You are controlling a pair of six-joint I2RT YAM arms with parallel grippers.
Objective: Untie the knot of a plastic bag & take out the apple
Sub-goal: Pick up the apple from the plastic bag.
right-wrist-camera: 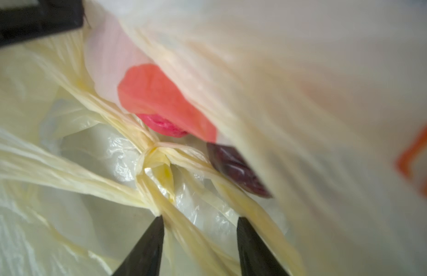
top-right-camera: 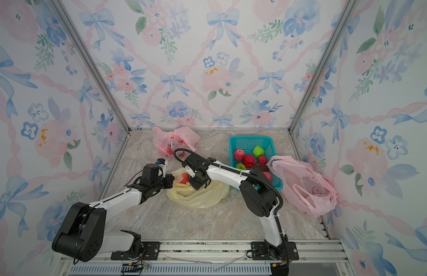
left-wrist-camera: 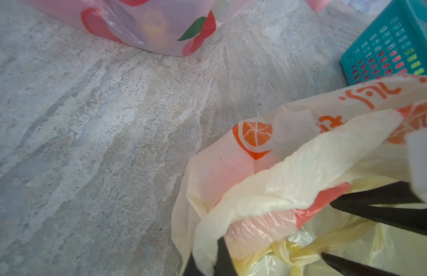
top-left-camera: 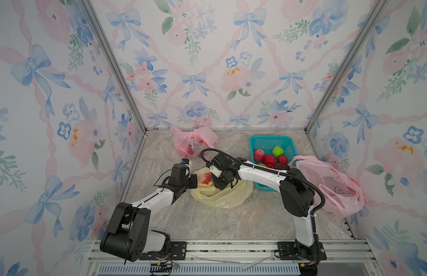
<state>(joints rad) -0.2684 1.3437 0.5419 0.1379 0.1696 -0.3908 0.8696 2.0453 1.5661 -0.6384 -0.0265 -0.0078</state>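
**Right pincer straddles the knot's strand**

Right pincer (right-wrist-camera: pixel 199 246), partly open, has a twisted handle strand between its tips; the knot (right-wrist-camera: pixel 154 159) lies just ahead. Left pincer (left-wrist-camera: pixel 214 258) is clamped on the yellow bag's (top-left-camera: pixel 223 194) rim mid-desk, apple (right-wrist-camera: pixel 159 102) visible inside.

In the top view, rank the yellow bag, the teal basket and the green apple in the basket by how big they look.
Largest to smallest, in a top view:
1. Yellow bag, though the arms cover part of it.
2. Teal basket, close behind; a pink bag overlaps one corner, so the order of these two is unsure.
3. Green apple, clearly smallest.
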